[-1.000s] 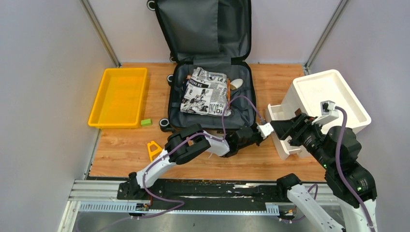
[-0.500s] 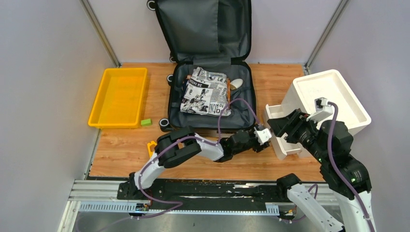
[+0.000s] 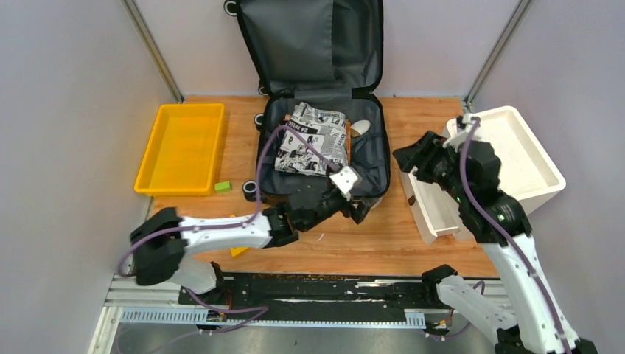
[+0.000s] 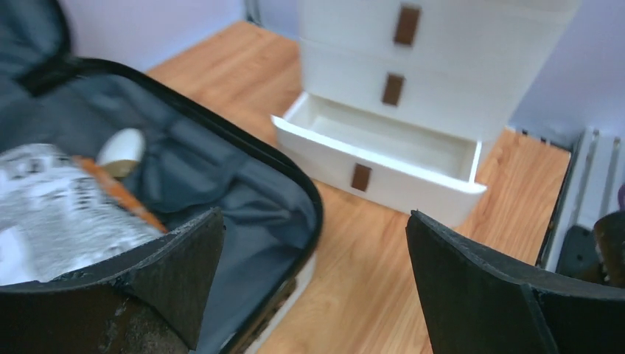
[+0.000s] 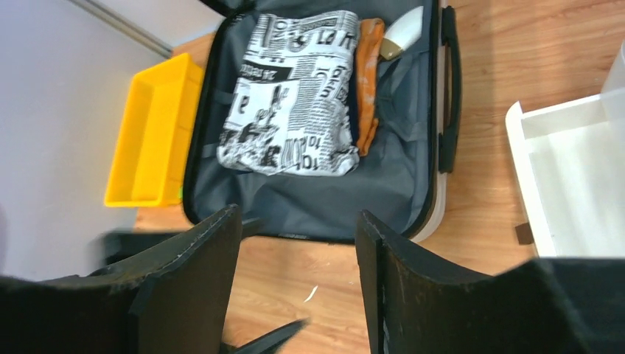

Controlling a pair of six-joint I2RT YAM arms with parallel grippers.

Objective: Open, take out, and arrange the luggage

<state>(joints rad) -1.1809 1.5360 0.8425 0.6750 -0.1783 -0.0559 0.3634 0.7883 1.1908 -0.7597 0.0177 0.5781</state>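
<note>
The luggage (image 3: 368, 158) lies open at the table's middle back, its lid propped against the rear wall. On its dark grey lining (image 5: 332, 199) lie a folded newspaper-print cloth (image 3: 313, 140), an orange item (image 5: 367, 81) and a small white-and-tan object (image 3: 360, 127). My left gripper (image 3: 359, 209) is open and empty at the suitcase's front right corner; its wrist view (image 4: 315, 217) looks across that corner (image 4: 243, 192) toward the drawers. My right gripper (image 3: 407, 156) hangs open and empty between the suitcase and the drawer unit, above bare wood (image 5: 298, 214).
A white drawer unit (image 3: 508, 147) stands at the right with its bottom drawer (image 3: 427, 210) pulled out and empty (image 4: 383, 140). A yellow tray (image 3: 180, 147) sits at the left with a green block (image 3: 222, 187) beside it. A yellow object (image 3: 236, 251) peeks out under my left arm.
My left gripper has opened and pulled back leftward from the drawer front to the suitcase's corner. My right arm has swung toward the suitcase.
</note>
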